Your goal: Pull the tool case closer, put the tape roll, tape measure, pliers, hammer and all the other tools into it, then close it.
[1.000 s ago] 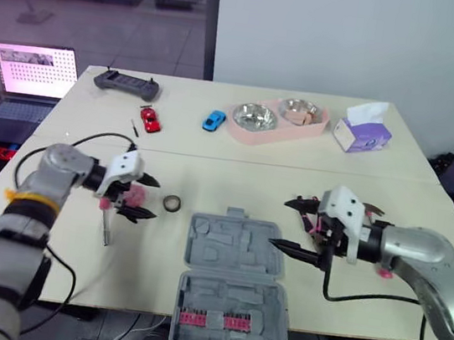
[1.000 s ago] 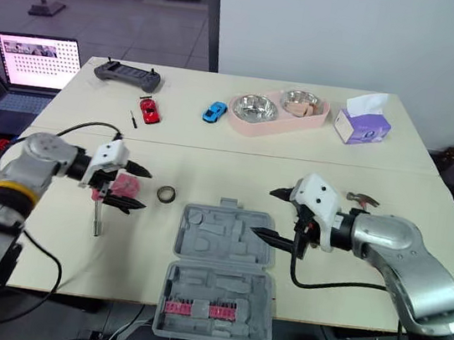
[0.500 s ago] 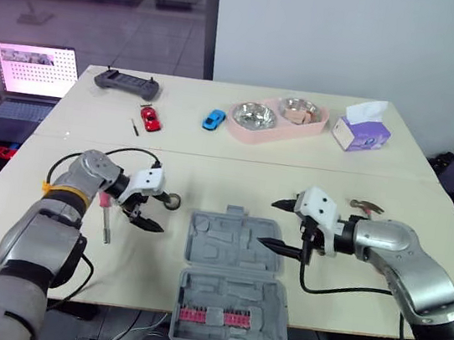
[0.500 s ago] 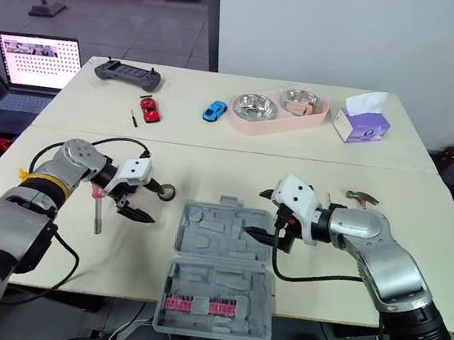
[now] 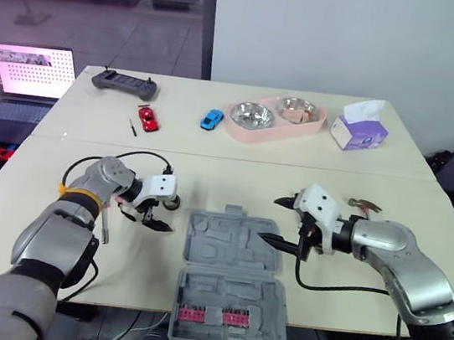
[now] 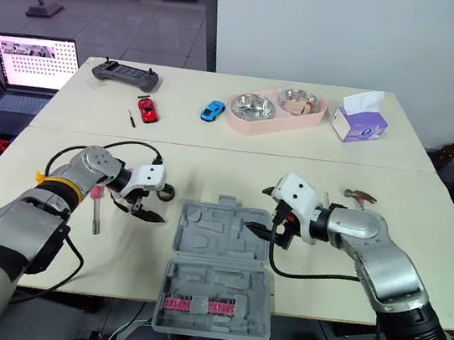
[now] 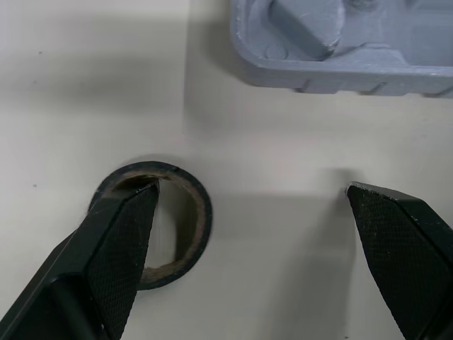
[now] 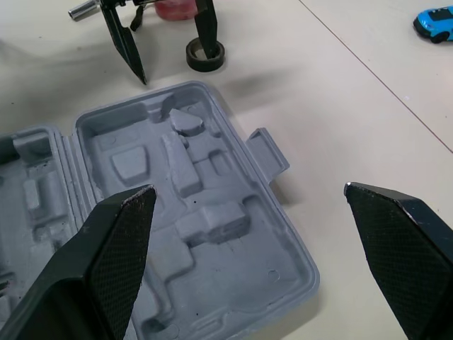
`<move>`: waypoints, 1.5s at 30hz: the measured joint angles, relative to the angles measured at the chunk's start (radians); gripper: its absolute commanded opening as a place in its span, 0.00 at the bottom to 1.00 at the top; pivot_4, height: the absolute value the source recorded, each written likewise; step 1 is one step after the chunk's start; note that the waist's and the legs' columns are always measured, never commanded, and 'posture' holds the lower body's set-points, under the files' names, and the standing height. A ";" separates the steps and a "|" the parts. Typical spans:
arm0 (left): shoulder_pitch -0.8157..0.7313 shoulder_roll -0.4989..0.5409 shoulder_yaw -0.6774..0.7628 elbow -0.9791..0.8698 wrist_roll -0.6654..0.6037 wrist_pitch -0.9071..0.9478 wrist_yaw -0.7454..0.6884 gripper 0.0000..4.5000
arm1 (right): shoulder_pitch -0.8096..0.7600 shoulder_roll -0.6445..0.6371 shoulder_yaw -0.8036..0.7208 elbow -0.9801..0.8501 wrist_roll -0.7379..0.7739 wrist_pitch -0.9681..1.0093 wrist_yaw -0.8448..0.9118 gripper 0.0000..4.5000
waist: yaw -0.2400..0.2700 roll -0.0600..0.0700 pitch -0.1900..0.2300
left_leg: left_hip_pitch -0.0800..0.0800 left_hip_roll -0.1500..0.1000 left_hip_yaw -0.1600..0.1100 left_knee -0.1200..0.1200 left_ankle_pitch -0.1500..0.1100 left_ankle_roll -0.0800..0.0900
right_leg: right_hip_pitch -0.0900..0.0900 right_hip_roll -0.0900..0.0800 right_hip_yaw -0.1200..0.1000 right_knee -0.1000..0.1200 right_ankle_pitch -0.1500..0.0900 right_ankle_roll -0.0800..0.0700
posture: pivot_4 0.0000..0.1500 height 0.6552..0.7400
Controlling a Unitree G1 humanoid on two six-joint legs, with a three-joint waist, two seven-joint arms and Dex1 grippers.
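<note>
Your left claw (image 7: 251,191) is spread wide and grips nothing. One finger dips into the hole of the tape roll (image 7: 191,227), and the other stands outside it, toward the tool case (image 8: 191,234). The roll lies flat on the table (image 5: 234,179), just beside the case's far left corner. Your right claw (image 8: 249,190) is wide open too, empty, hovering at the open case's right edge.
</note>
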 measured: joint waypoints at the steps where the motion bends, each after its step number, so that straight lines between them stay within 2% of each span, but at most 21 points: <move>1: -0.001 0.000 0.000 0.002 0.001 0.001 0.002 0.70 | 0.000 0.001 0.000 0.000 0.000 0.000 -0.003 1.00 | 0.000 0.000 0.000 | 0.000 0.000 0.000 0.000 0.000 0.000 | 0.000 0.000 0.000 0.000 0.000 0.000 | 1.00 1.00; 7: -0.005 0.000 0.000 0.006 0.016 0.000 0.026 0.02 | 0.001 0.002 -0.002 -0.003 0.000 0.008 -0.010 1.00 | 0.000 0.000 0.000 | 0.000 0.000 0.000 0.000 0.000 0.000 | 0.000 0.000 0.000 0.000 0.000 0.000 | 1.00 1.00; 18: -0.014 0.000 0.000 0.012 0.026 -0.014 0.044 0.01 | 0.018 0.003 -0.003 -0.020 0.000 0.009 -0.019 1.00 | 0.000 0.000 0.000 | 0.000 0.000 0.000 0.001 0.000 0.000 | 0.000 0.000 0.000 0.001 0.000 0.000 | 1.00 1.00; 27: -0.118 -0.022 0.099 -0.036 -0.117 0.024 -0.286 0.01 | 0.021 0.005 -0.005 -0.020 -0.009 0.002 -0.031 1.00 | -0.003 0.000 0.000 | -0.001 0.000 0.000 0.003 0.000 0.000 | 0.000 0.000 0.000 0.001 0.000 0.000 | 1.00 1.00; 39: -0.075 -0.097 -0.086 -0.099 -0.178 -0.006 -0.335 0.01 | 0.029 0.012 -0.006 -0.023 -0.012 -0.002 -0.054 1.00 | -0.014 0.000 0.000 | -0.001 0.000 0.000 0.004 0.000 0.000 | 0.000 0.000 0.000 0.001 0.000 0.000 | 1.00 1.00; 45: -0.060 -0.097 -0.104 -0.099 -0.167 -0.034 -0.335 0.01 | 0.049 0.012 -0.012 -0.041 -0.011 0.010 -0.069 1.00 | -0.020 0.000 0.000 | -0.001 0.000 0.000 0.004 0.000 0.000 | 0.000 0.000 0.000 0.001 0.000 0.000 | 1.00 1.00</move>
